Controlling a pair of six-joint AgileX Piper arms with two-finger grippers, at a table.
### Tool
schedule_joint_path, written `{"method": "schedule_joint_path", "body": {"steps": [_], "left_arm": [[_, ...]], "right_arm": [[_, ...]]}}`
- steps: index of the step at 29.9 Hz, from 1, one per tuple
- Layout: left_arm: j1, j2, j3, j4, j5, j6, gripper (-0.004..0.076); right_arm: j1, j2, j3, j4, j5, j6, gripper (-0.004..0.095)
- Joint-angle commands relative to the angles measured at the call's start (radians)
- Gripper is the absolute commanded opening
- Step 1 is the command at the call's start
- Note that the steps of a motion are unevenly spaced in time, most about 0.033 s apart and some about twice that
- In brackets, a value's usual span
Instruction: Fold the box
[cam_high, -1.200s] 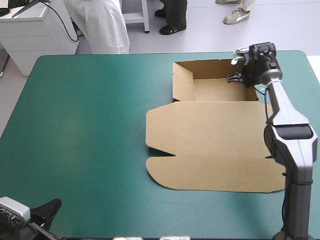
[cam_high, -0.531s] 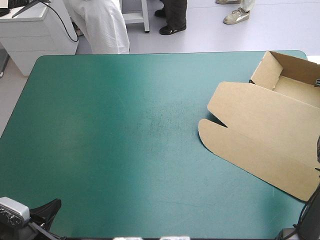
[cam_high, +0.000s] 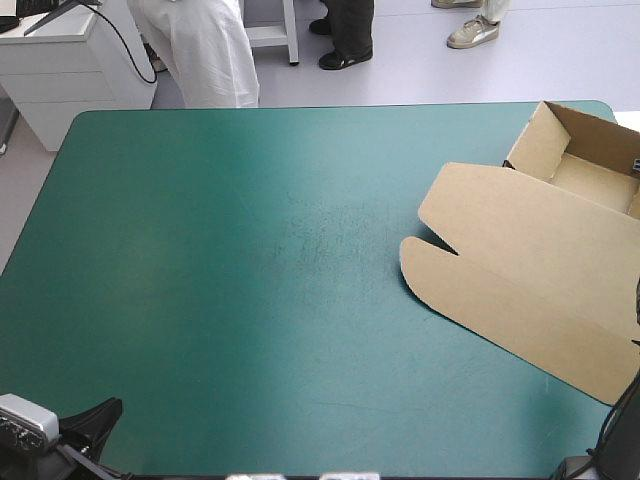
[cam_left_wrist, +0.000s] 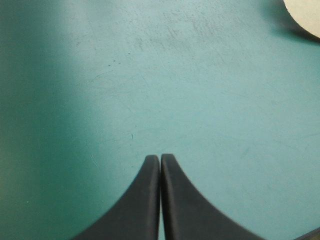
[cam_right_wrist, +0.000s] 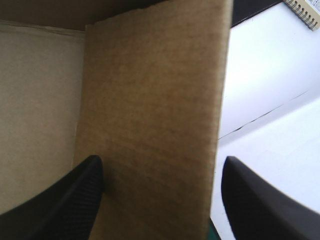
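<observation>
**Taking shape: tray walls up, lid lying flat**

Looking across the teal-green covered surface (cam_high: 230, 260), I am seeing the brown cardboard box (cam_high: 520, 270), a cut sheet of board, lying askew by the far right corner. It is reaching to the right side of the high view, so I cannot tell whether any of it is hanging past the surface's edge. Its far part is standing as an open tray, with the far wall and the left side wall raised. Its broad lid panel, with the rounded tuck flap along the near edge, is lying flat on the cover and pointing toward the middle.

The right fingers (cam_right_wrist: 65, 200) are standing wide apart, with an upright panel of the tray's board rising between them. They are gripping nothing; the panel is simply sitting in the gap, touched by neither finger as far as I can make out.

The left fingers (cam_left_wrist: 145, 200) are pressed together into one pointed arch, holding nothing. They are hovering low over bare cover at the near left corner, well apart from the box. Only a rounded corner of the flap is showing far ahead of them.

Judging by this, the wall-raising is looking largely done on the sides I can see. The wall at the right fingers is up, though I cannot tell whether it is tucked in. The lid and its flaps are lying unworked, and the tray may want squaring up.
</observation>
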Motion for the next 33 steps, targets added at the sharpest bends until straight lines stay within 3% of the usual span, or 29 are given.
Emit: {"method": "schedule_joint_path", "body": {"steps": [1,9,20,29,33], "left_arm": [[-0.004,0.016,-0.023,-0.005,-0.059,-0.011,-0.0010],[-0.004,0.016,-0.023,-0.006,-0.049,-0.011,-0.0010],[-0.004,0.016,-0.023,-0.005,-0.049,-0.011,-0.0010],[-0.004,0.016,-0.023,-0.013,-0.051,-0.011,-0.0010],[-0.004,0.016,-0.023,-0.013,-0.049,-0.011,-0.0010]], "right_arm": [[-0.004,-0.100,-0.030,-0.026,0.003,-0.005,0.0661],[-0.004,-0.208,-0.030,-0.034,0.003,-0.001,0.0657],[0.018,-0.480,-0.030,0.225,0.003,-0.058,0.0582],[0.229,-0.743,-0.026,0.220,0.003,-0.094,0.0488],[0.372,-0.832,-0.026,0.198,0.003,-0.097,0.0352]]}}
